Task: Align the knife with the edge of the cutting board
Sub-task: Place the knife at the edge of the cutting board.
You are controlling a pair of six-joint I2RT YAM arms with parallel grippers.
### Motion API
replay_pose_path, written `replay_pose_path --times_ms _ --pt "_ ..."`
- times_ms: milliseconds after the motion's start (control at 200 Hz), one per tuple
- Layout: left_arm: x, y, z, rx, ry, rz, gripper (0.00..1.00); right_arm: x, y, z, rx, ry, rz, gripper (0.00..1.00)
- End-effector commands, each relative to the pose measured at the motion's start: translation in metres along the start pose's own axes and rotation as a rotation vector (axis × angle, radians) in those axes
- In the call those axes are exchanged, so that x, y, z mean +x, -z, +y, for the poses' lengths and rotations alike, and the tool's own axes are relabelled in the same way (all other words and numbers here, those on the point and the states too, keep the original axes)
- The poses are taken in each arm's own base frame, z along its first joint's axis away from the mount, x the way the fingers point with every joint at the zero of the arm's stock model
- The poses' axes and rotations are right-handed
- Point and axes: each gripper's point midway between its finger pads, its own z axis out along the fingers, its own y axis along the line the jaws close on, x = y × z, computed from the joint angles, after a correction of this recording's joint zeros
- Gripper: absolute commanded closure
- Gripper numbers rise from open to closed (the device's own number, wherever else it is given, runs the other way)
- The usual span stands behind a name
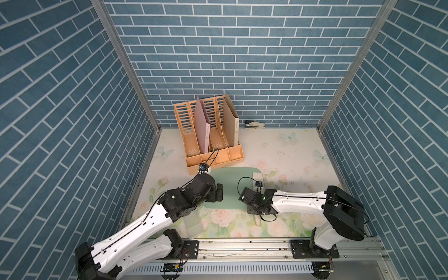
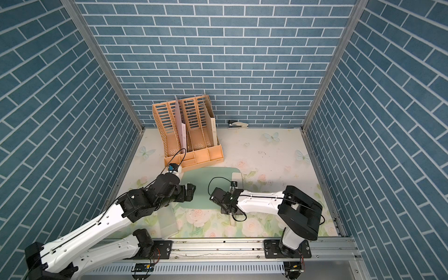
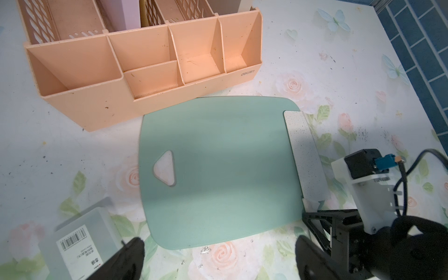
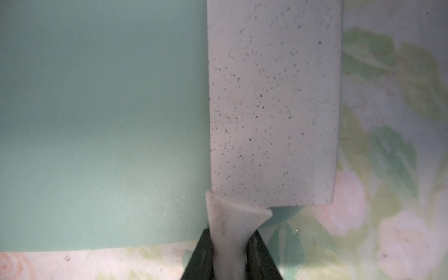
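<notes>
While my right fingers (image 4: 197,260) clench the knife (image 4: 274,101) by its handle, the blade lies flat across the right-hand edge of the cutting board (image 4: 97,121), partly over the tabletop (image 4: 388,121). Its long axis runs nearly along that edge, perhaps slightly skewed; the close view is blurry. My left fingers (image 3: 128,259) hang released over the board's opposite side, farther from the knife.

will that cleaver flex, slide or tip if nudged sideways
The cleaver is probably stiff: its blade looks thick and straight. Lying flat over the cutting board edge, it should slide, not tip. Gripped only at the handle by the right claw, it might pivot.
</notes>
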Motion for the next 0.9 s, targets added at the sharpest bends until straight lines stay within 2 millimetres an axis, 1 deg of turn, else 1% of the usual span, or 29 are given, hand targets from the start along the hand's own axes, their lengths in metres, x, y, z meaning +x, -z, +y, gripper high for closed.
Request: replay_pose_path --times_ms 0,760,895 --pt "0.0012 -0.0006 0.0068 -0.023 -0.003 -0.006 0.0 0.0088 -0.0053 -0.0167 0.051 0.015 0.034 1.0" --pt "0.0015 -0.0015 0.0076 -0.028 0.0 -0.006 0.0 0.0055 0.0004 -0.0185 0.048 0.011 0.019 1.0" --pt "0.0012 -0.0013 0.0075 -0.028 -0.001 -0.007 0.0 0.0057 -0.0005 -0.0159 0.041 0.012 0.024 1.0"
